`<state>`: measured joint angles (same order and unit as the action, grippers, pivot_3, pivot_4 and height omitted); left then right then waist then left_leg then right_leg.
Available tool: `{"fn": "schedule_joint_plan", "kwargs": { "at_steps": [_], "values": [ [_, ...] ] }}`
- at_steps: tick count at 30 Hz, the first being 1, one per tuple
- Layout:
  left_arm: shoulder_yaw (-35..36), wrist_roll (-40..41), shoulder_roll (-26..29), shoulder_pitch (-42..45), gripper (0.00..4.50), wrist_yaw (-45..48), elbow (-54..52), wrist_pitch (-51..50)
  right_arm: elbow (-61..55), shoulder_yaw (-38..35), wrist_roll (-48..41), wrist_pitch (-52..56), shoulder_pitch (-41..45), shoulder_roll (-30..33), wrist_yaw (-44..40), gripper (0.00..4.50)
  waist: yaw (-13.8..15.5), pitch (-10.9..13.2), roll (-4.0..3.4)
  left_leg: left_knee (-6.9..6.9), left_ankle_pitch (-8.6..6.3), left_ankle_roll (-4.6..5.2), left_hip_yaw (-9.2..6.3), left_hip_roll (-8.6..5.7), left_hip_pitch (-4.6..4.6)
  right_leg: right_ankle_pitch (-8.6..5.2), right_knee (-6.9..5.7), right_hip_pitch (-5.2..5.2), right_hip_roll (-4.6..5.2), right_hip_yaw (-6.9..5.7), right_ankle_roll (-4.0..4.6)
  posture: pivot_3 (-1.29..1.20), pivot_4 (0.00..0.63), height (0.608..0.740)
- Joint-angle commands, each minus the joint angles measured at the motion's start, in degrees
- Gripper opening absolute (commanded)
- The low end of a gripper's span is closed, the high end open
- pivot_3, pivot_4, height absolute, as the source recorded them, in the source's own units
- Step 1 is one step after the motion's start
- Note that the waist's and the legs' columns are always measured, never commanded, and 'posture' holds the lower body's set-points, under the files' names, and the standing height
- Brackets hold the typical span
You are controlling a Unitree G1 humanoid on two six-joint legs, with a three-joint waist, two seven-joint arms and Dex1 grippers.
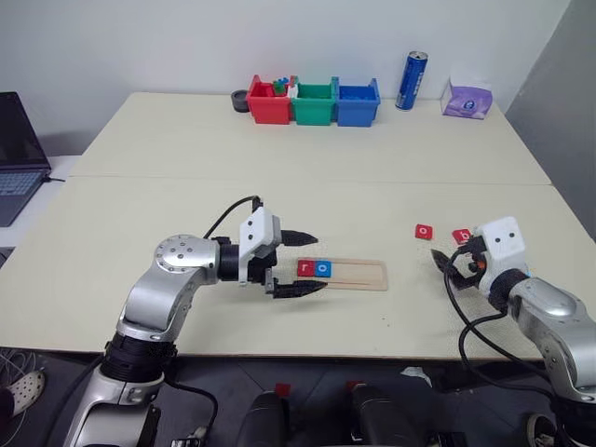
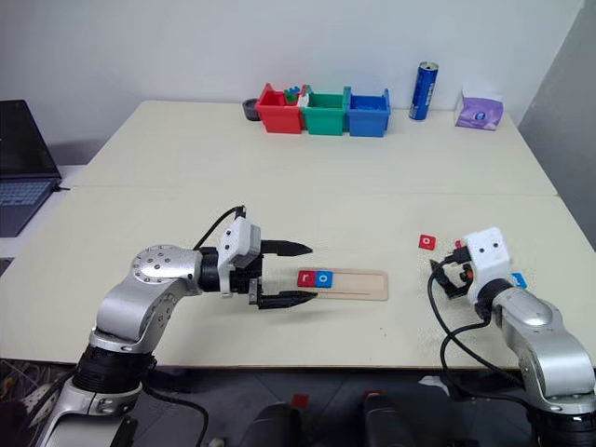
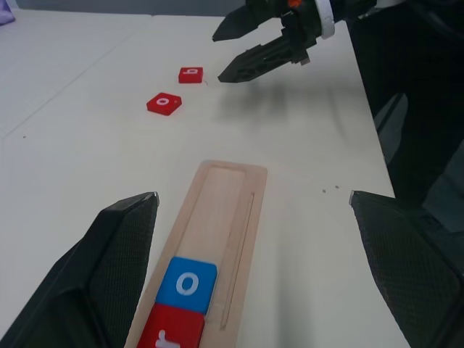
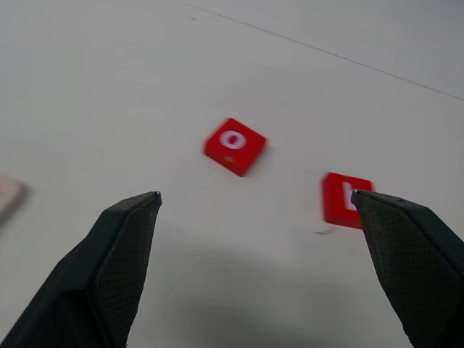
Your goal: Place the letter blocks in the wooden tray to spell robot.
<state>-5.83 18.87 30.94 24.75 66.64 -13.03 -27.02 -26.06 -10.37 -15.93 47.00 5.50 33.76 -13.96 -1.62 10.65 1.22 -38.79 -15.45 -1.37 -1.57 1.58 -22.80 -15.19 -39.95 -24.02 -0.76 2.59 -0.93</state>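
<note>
The wooden tray [image 1: 358, 275] lies near the table's front edge. A red r block [image 1: 305, 268] and a blue o block [image 1: 322, 269] sit side by side at its left end. My left gripper [image 1: 322, 263] hovers open over that end, holding nothing. To the right, a red o block [image 4: 233, 146] and a red b block [image 4: 346, 201] lie loose on the table. My right gripper [image 4: 255, 196] is open just in front of them, with nothing between its fingers. A blue tile [image 2: 519, 279] peeks out beside my right wrist; its letter is hidden.
Red [image 1: 268, 102], green [image 1: 314, 103] and blue [image 1: 358, 102] bins stand at the back, with a blue can [image 1: 411, 80] and a purple tissue pack [image 1: 467, 98] to their right. A laptop [image 1: 17, 154] sits off the table's left side.
</note>
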Motion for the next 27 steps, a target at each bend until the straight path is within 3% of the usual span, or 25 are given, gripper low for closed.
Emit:
{"fn": "schedule_joint_plan", "kwargs": {
  "at_steps": [1, 11, 27],
  "values": [
    [-1.09, 1.06, -2.01, 0.19, 4.47, -3.60, -2.68, -0.45, 2.06, -2.52, 2.40, -1.53, 1.49, -1.08, 2.60, 4.50, -0.01, 0.00, -0.01, 0.00, 0.00, 0.00, 0.02, 0.00, 0.01, 0.00, 0.00, 0.00, 0.00, 0.02, 0.01, 0.00, 0.150, 0.740],
    [-5.30, 0.07, -5.87, -0.95, 4.47, -10.71, -4.65, -0.47, 15.90, -0.61, 4.51, -7.19, 7.84, -6.21, 3.24, 4.50, -0.14, -0.01, -0.02, 0.02, 0.00, 0.00, 0.07, 0.00, 0.00, 0.05, 0.01, -0.02, -0.03, 0.08, 0.09, 0.00, 0.150, 0.740],
    [-6.16, 0.87, -4.69, -4.01, 4.47, -15.44, -9.53, -2.98, 36.18, -1.34, 5.99, -13.05, 17.89, -8.11, 3.86, 4.50, -0.22, -0.02, -0.03, 0.02, 0.00, 0.00, 0.10, 0.00, 0.05, 0.08, 0.01, 0.01, -0.03, 0.11, 0.14, 0.00, 0.150, 0.740]
  ]
}}
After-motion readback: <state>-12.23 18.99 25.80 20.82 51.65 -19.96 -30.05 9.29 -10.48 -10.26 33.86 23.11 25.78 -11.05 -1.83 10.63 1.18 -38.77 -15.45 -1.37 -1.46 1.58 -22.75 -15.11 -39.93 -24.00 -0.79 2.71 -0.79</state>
